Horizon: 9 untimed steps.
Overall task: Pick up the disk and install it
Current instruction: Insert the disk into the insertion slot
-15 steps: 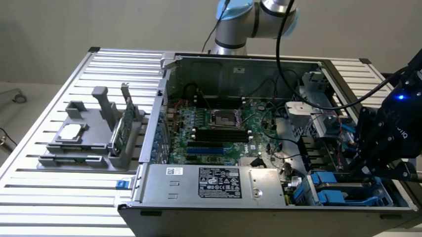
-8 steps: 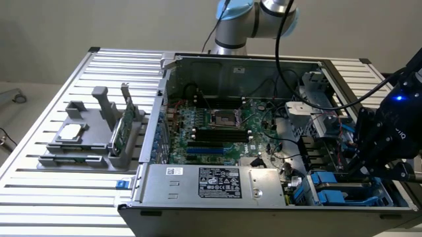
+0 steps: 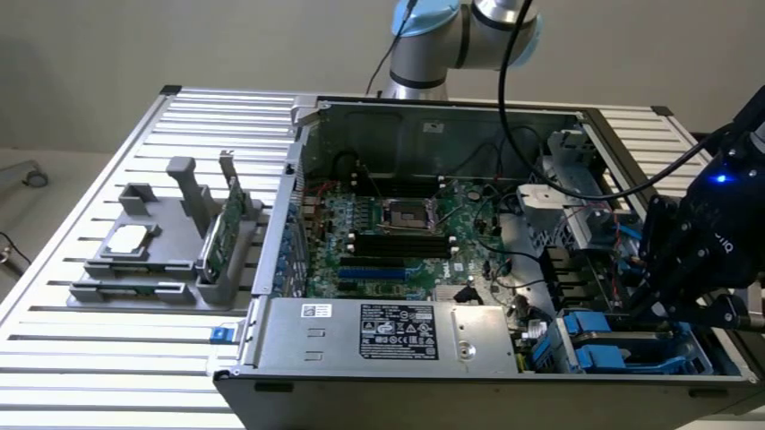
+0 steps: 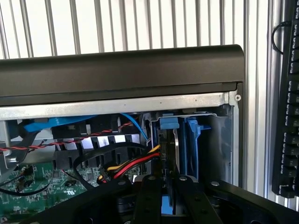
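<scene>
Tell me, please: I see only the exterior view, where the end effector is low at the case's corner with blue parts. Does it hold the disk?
Observer: In the wrist view, yes: the end effector is closed on the disk, which stands on edge.
Operator: Is the disk inside the case?
Observer: Its blue rails are inside, just behind the dark front panel.
Operator: Is anything close to it?
Observer: A red, yellow and black cable bundle runs right beside the disk; I cannot tell whether they touch.

Grey fixture (image 3: 161,255) with upright green card (image 3: 227,228) and silver chip (image 3: 128,239), well apart from power supply (image 3: 382,331)
</scene>
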Motion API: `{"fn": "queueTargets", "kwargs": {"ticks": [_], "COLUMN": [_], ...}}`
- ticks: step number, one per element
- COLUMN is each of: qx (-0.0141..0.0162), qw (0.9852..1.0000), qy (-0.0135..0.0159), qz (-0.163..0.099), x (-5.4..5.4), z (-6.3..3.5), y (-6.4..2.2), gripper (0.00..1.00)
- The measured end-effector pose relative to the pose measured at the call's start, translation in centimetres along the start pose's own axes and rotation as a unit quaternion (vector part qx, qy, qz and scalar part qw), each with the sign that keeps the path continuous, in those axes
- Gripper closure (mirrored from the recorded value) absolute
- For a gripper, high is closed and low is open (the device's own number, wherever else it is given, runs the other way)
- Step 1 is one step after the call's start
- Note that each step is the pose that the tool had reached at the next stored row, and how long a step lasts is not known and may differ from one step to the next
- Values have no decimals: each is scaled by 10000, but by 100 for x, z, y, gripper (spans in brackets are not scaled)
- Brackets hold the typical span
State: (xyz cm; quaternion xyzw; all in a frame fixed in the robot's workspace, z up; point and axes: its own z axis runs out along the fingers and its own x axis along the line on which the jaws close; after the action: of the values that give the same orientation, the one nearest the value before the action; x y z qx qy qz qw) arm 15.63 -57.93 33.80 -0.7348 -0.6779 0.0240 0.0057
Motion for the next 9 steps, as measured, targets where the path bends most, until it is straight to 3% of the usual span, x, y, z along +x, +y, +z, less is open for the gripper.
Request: {"fn": "queueTargets", "kwargs": {"ticks": [9], "qx": [0], "qw": [10000], "qy": [0], "qz": [0], "x": [3], "z": [14], "y": [0], "gripper": [84]}}
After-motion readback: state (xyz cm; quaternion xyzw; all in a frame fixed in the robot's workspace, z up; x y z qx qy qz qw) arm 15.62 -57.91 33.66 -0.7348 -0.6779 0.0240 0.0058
